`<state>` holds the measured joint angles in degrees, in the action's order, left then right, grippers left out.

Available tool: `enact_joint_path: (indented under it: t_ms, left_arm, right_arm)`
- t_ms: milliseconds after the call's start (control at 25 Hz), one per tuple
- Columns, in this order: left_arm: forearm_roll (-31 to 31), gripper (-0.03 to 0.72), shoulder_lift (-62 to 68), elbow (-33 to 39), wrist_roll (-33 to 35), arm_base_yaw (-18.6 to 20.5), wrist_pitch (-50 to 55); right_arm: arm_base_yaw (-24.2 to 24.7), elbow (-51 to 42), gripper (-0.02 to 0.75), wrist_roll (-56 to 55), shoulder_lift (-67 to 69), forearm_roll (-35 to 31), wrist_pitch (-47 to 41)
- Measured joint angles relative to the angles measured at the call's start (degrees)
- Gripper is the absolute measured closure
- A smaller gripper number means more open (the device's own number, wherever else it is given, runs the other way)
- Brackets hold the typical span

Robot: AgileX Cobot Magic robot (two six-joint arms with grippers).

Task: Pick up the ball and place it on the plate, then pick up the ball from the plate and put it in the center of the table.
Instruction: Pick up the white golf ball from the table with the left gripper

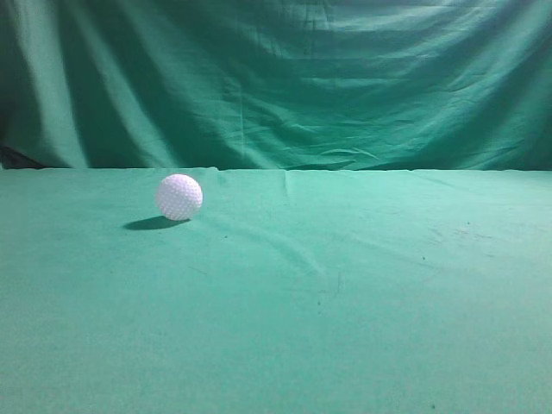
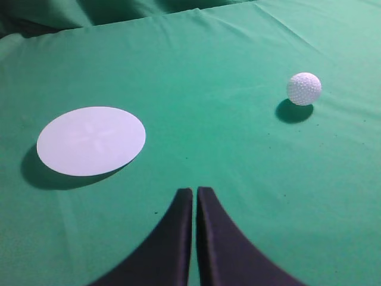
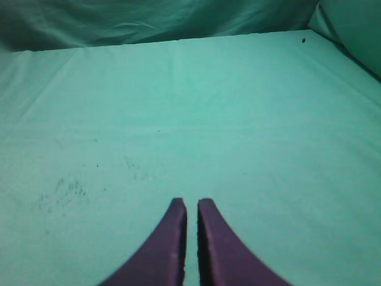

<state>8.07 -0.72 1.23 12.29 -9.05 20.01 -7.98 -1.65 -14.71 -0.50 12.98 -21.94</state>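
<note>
Left gripper (image 2: 195, 192): fingers nearly together, a thin slit between tips, holding nothing, poised above the worktop (image 2: 208, 53).
Right gripper (image 3: 191, 202): likewise closed to a narrow gap, empty, over bare cloth with dark specks.
Ball (image 1: 179, 197): white, dimpled, resting on the worktop left of centre, near the far edge.
Plate (image 2: 91, 140): white disc, well apart from the ball, open green cloth between them.
Curtain (image 1: 285, 78): green, draped behind the far edge.
</note>
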Motion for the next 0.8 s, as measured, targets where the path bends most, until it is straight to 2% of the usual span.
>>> enact_joint_path:
  t_ms: [800]
  left_arm:
    - [-0.1, 0.688, 0.0, 0.0, 0.0, 0.0, 0.0]
  right_arm:
    - [0.0, 0.0, 0.658, 0.0, 0.0, 0.0, 0.0]
